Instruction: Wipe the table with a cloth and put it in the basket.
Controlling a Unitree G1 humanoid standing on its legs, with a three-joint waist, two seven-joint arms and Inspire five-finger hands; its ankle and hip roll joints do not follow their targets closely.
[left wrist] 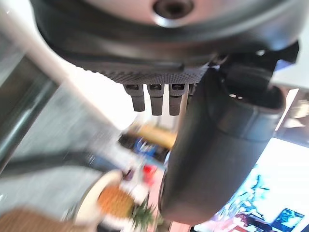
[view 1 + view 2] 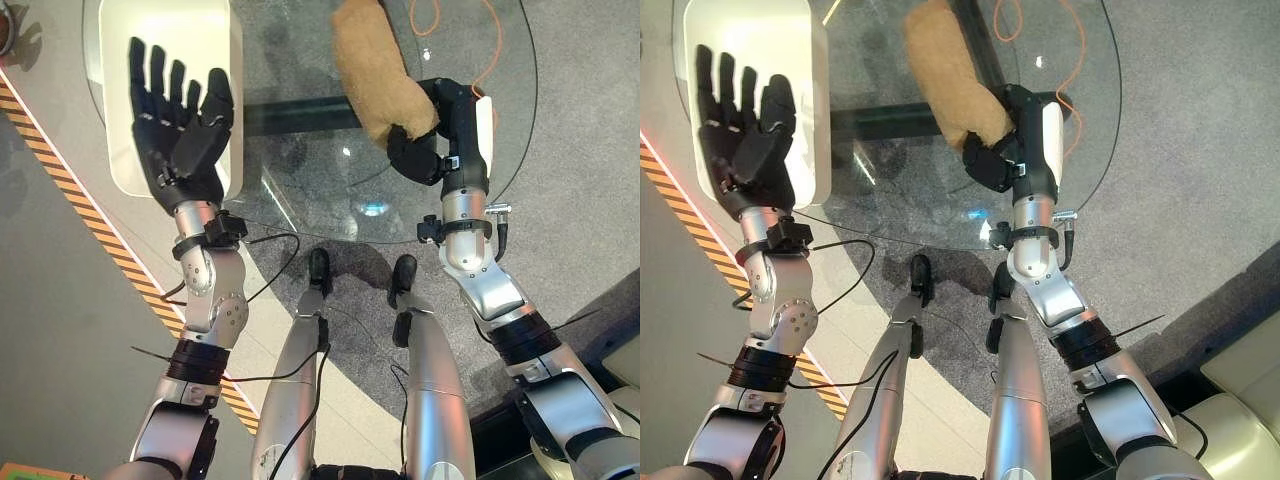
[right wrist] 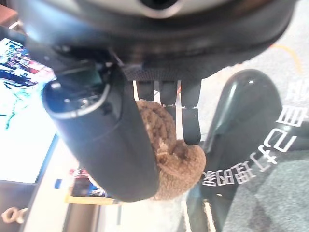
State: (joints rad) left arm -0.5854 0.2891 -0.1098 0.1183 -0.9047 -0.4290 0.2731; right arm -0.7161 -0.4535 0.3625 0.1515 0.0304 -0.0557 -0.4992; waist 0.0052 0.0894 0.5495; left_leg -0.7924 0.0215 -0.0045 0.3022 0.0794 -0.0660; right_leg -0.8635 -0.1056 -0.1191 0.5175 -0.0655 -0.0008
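Observation:
A tan fuzzy cloth (image 2: 375,75) is held bunched lengthwise above the round glass table (image 2: 300,170). My right hand (image 2: 440,135) grips the cloth's near end, fingers and thumb curled round it (image 3: 169,159). The white basket (image 2: 225,60) stands at the table's left side. My left hand (image 2: 180,120) hovers above the basket, palm up, fingers straight and spread, holding nothing.
An orange cable (image 2: 455,40) runs on the far right of the glass. A striped yellow-black line (image 2: 70,200) crosses the floor at the left. The glass edge curves close in front of my arms.

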